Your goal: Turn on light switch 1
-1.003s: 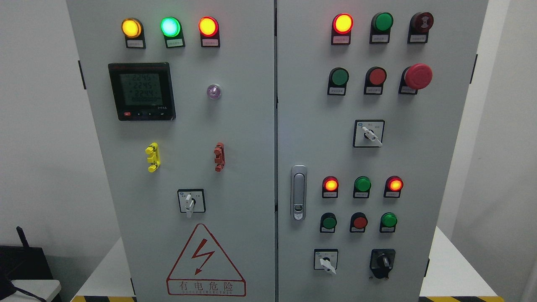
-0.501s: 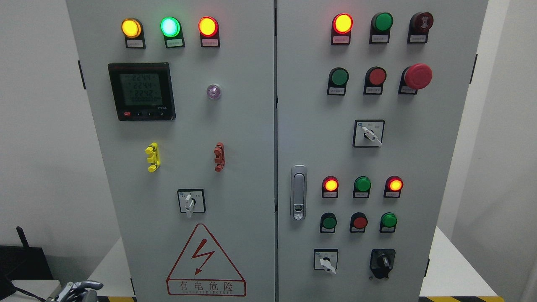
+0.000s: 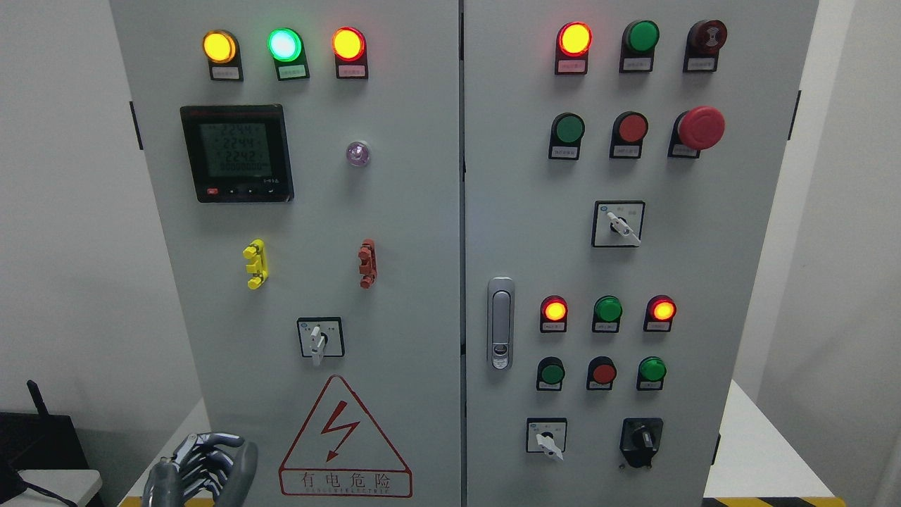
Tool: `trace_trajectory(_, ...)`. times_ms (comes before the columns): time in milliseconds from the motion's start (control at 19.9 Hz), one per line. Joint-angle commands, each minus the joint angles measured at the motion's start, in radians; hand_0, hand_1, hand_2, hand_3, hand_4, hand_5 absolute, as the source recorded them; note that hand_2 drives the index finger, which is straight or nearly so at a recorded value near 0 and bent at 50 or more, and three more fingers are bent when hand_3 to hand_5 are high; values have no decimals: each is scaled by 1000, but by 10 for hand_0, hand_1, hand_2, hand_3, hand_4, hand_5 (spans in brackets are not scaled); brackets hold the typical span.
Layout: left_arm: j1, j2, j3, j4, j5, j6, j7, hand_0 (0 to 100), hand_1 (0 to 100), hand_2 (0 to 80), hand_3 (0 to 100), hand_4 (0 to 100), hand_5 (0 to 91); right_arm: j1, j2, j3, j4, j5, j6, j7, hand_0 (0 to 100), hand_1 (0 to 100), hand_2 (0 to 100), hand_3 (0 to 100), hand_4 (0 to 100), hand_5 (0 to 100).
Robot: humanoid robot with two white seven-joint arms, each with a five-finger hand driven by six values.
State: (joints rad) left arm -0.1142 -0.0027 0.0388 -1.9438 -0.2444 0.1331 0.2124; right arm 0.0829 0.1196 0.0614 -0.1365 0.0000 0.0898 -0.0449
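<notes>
A grey electrical cabinet [image 3: 422,211] with two doors fills the view. The left door carries a white rotary switch [image 3: 318,339] with its handle pointing down. The right door carries two white rotary switches [image 3: 619,225] [image 3: 547,438], a black knob [image 3: 641,440] and rows of green and red push buttons [image 3: 567,129]. The labels are too small to read, so I cannot tell which is switch 1. My left hand [image 3: 204,468] rises at the lower left, in front of the left door's bottom corner, with fingers relaxed and holding nothing. It touches no control.
Lit lamps sit along the top [image 3: 283,44] and at mid right [image 3: 554,310]. A meter display [image 3: 236,153], a red mushroom stop button [image 3: 700,127], a door latch [image 3: 500,322] and a warning triangle [image 3: 343,436] are on the doors. A black device [image 3: 42,440] stands at lower left.
My left hand has come up into view at the lower left, rising and moving right toward the left door. The panel's lamps and switches are unchanged.
</notes>
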Motion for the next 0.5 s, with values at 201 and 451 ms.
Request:
trace_trajectory(201, -30, -69, -148, -20, 11, 75, 67, 48, 362, 491, 792, 842, 865, 0, 0, 0, 0, -18, 1, 0, 120, 389, 0, 0, 0, 0)
trace_trajectory(451, -58, -89, -168, -14, 33, 171, 110, 56, 371, 483, 783, 837, 868, 0, 0, 0, 0, -18, 1, 0, 120, 389, 0, 0, 0, 0)
